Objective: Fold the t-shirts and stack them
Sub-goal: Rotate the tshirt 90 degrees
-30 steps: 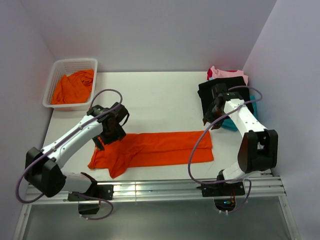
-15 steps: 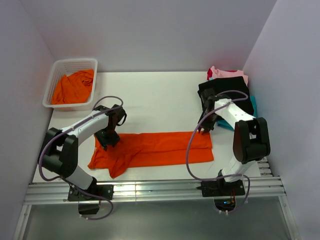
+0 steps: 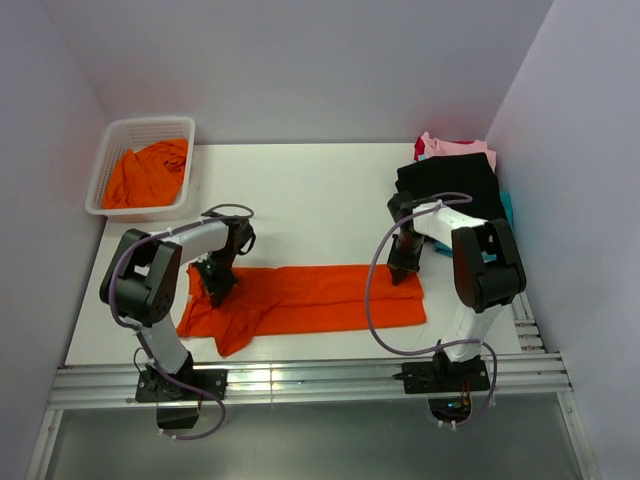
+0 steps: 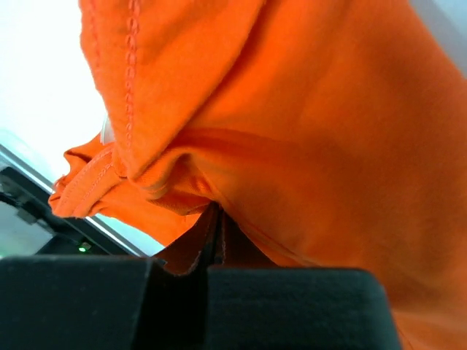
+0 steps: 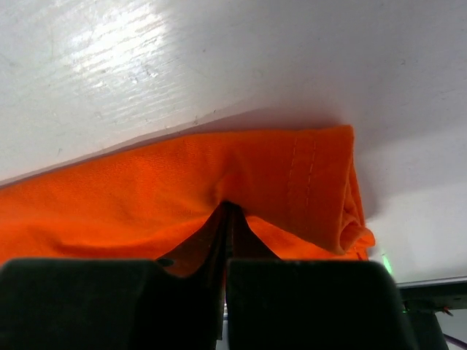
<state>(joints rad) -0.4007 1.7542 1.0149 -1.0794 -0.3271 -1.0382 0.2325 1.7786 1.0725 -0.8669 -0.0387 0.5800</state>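
An orange t-shirt (image 3: 310,298) lies as a long folded band across the near part of the white table (image 3: 310,200). My left gripper (image 3: 215,280) is down on the band's far left edge and is shut on a pinch of the orange cloth (image 4: 306,131); in the left wrist view the left gripper (image 4: 217,211) has its jaws together with fabric bunched between them. My right gripper (image 3: 403,268) sits at the far right corner. In the right wrist view the right gripper (image 5: 228,208) is shut on the shirt's hemmed edge (image 5: 306,182).
Folded shirts are stacked at the back right: black (image 3: 450,180) on top, with pink (image 3: 450,147) and teal (image 3: 507,205) showing. A white mesh basket (image 3: 112,150) at the back left holds crumpled orange shirts (image 3: 148,175). Walls stand close on both sides.
Both arms dropped onto the far edge of the orange shirt, the left sliding down-left and the right moving in from the stack. Both grippers went from open to shut on cloth.
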